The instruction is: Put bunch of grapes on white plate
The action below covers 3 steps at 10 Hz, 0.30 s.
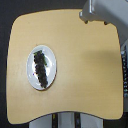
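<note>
The bunch of grapes (40, 68), a narrow dark purple-black cluster with a bit of green stem, lies lengthwise across the white plate (51, 59). The oval glossy plate sits on the wooden table toward the exterior view's left. A grey part of the robot arm (100, 11) shows at the top right corner, far from the plate. Its fingers are cut off by the frame edge, so I cannot make out the gripper itself.
The light wooden table (85, 70) has rounded corners and fills most of the view. Dark floor lies beyond its edges. A black and white structure (124, 70) runs along the exterior view's right edge. A pale base (65, 121) shows under the table's near edge.
</note>
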{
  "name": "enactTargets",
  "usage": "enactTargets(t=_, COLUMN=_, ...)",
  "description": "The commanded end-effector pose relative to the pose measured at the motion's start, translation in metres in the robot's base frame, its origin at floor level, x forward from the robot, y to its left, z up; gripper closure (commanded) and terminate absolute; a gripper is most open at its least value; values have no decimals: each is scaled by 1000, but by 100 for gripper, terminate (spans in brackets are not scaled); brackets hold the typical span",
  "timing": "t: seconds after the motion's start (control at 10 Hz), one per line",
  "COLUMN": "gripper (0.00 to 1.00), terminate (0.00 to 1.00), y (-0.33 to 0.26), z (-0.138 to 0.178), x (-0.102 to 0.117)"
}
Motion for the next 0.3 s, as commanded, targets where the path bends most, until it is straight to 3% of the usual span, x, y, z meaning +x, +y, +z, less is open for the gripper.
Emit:
enactTargets(t=0.0, gripper=0, terminate=0, y=-90, z=5, x=-2)
enactTargets(t=0.1, gripper=0, terminate=0, y=-99, z=2, x=-9)
enactTargets(t=0.2, gripper=0, terminate=100, y=-103, z=-5, x=-15)
